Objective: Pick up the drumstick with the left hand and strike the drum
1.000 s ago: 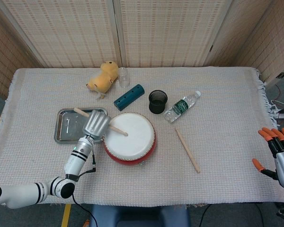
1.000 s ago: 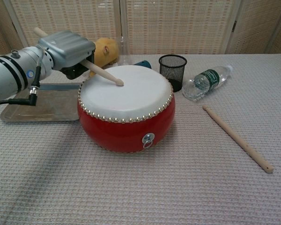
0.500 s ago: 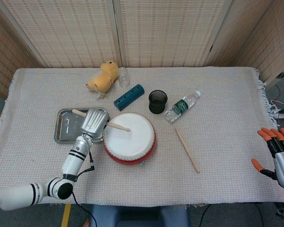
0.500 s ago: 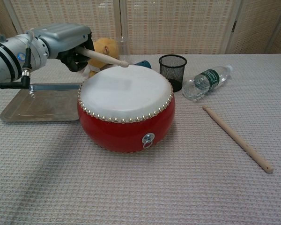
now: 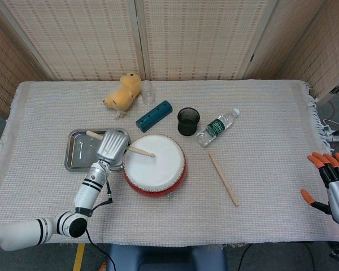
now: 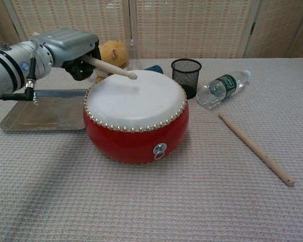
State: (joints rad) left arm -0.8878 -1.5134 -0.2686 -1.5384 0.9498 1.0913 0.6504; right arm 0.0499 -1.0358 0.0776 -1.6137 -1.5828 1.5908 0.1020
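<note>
A red drum (image 5: pixel 155 165) (image 6: pixel 136 116) with a white skin sits left of the table's middle. My left hand (image 5: pixel 112 145) (image 6: pixel 70 48) grips a wooden drumstick (image 5: pixel 140 152) (image 6: pixel 110 68) at the drum's left edge. The stick's tip hovers just above the skin's middle. A second drumstick (image 5: pixel 223 178) (image 6: pixel 255 148) lies loose on the cloth to the right of the drum. My right hand (image 5: pixel 333 186) hangs off the table's right edge, fingers spread, holding nothing.
A metal tray (image 5: pixel 80 151) (image 6: pixel 42 112) lies left of the drum, under my left arm. Behind the drum are a black mesh cup (image 5: pixel 188 121) (image 6: pixel 186 71), a lying water bottle (image 5: pixel 216 127) (image 6: pixel 222 86), a teal block (image 5: pixel 154 116), a yellow plush toy (image 5: pixel 123 93) and a small clear cup (image 5: pixel 147 91).
The stick's tip lay on the skin a second ago, lifted clear of it half a second ago, and has now dipped back slightly while staying above the skin.
</note>
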